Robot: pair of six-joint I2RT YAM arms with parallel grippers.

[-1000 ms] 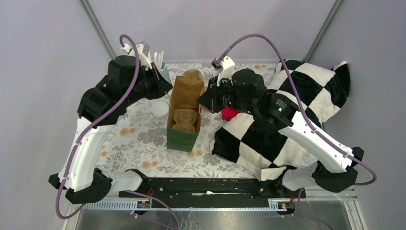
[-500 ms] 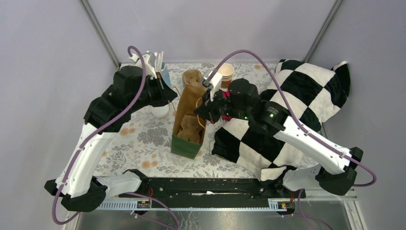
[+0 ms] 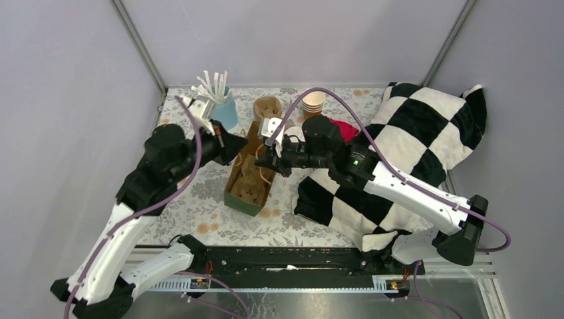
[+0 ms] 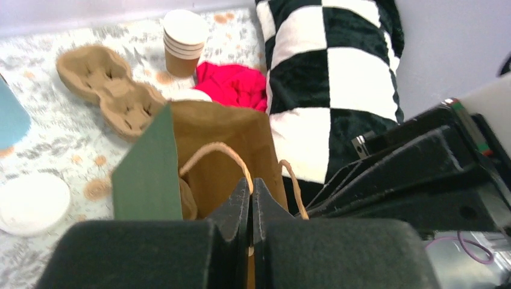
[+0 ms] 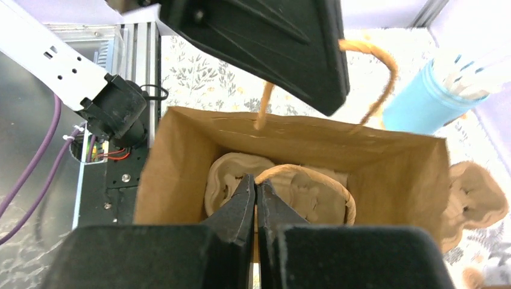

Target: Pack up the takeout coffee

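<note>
The left claw [image 4: 250, 188] is pressed shut, pinching one twine handle [image 4: 212, 152] of the bag [image 4: 229, 129] mid-frame. The right claw [image 5: 256, 185] pinches the other handle [image 5: 307, 174]. The coffee [image 4: 190, 95] shows only its white lid, upper centre, just behind the bag and beside a red cloth [image 4: 232, 84].

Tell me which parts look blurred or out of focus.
Top external: evenly lit, sharp, no glare. Left wrist: the left claw is soft; the paper bag is clearer. Right wrist: the right claw is soft, the bag's inside sharp.
</note>
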